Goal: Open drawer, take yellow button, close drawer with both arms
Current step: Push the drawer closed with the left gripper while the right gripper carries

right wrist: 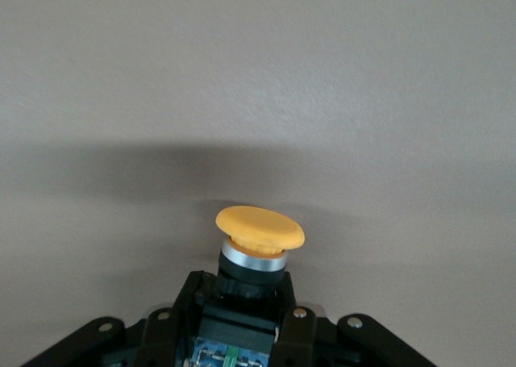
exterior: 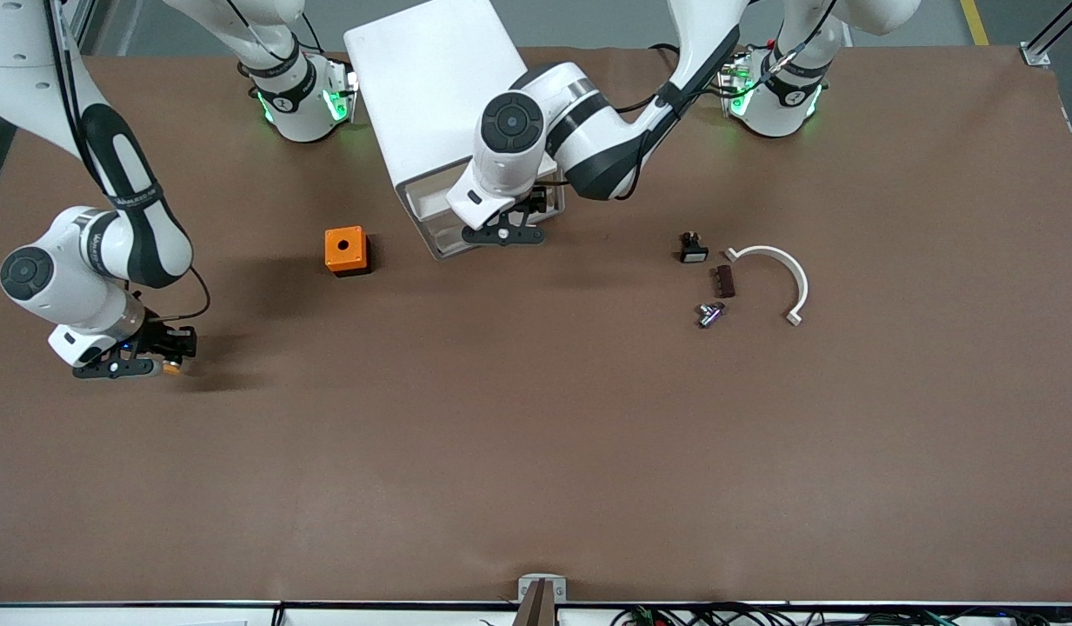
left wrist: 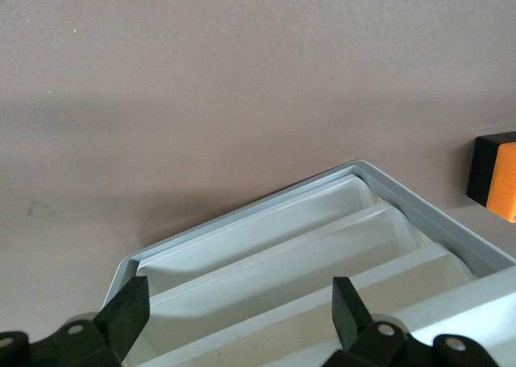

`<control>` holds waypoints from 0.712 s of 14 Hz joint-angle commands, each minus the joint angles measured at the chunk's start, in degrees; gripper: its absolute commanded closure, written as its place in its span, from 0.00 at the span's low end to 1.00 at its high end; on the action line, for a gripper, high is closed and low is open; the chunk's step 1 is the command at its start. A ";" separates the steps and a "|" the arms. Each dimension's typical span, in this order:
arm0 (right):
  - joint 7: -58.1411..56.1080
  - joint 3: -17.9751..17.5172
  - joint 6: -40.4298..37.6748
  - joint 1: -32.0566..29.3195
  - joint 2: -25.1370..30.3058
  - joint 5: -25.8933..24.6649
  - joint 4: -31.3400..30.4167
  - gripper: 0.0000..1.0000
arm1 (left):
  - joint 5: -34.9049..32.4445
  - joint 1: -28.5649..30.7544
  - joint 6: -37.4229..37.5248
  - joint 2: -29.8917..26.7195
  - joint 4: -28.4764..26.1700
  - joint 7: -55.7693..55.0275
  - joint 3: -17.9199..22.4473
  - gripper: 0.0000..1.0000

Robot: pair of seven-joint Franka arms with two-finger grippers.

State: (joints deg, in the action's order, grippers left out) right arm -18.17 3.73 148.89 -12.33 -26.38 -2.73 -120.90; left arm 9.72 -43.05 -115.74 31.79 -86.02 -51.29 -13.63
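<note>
Gripping the button (exterior: 171, 368), the right gripper (exterior: 144, 365) sits at 8 o'clock over the table (exterior: 536, 452). Left wrist view: left gripper (left wrist: 242, 314), fingers (left wrist: 129, 310) spread, at the cabinet (left wrist: 435, 218) drawer (left wrist: 282, 242). Right wrist view: button (right wrist: 258, 246) clamped.

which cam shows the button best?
Right wrist view: the button fills the centre, orange cap out, body clamped in the right gripper. Front view shows only an orange speck at that gripper. Left wrist view doesn't show it.
</note>
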 commanded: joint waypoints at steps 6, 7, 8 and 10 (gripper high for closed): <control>-0.46 -1.62 -0.53 -1.74 -3.24 6.33 4.00 1.00 | -0.14 -4.50 0.17 0.99 0.15 0.23 -0.17 0.00; -0.37 -1.62 -0.53 -1.91 -3.41 6.51 4.35 1.00 | -0.14 -4.94 0.17 1.16 0.23 0.23 -0.17 0.00; -0.46 -1.62 -0.53 -1.82 -3.41 7.03 4.53 1.00 | -0.14 -5.20 0.17 1.16 0.32 0.40 -0.17 0.00; -0.37 -1.62 -0.53 -1.74 -4.38 7.39 4.97 1.00 | -0.05 -5.21 0.17 1.16 0.23 0.23 -0.17 0.00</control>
State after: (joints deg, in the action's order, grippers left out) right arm -18.21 3.19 148.89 -12.87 -29.42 3.65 -117.55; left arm 9.71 -46.62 -115.94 32.65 -86.13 -51.41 -13.29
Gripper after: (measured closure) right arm 0.604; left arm 0.000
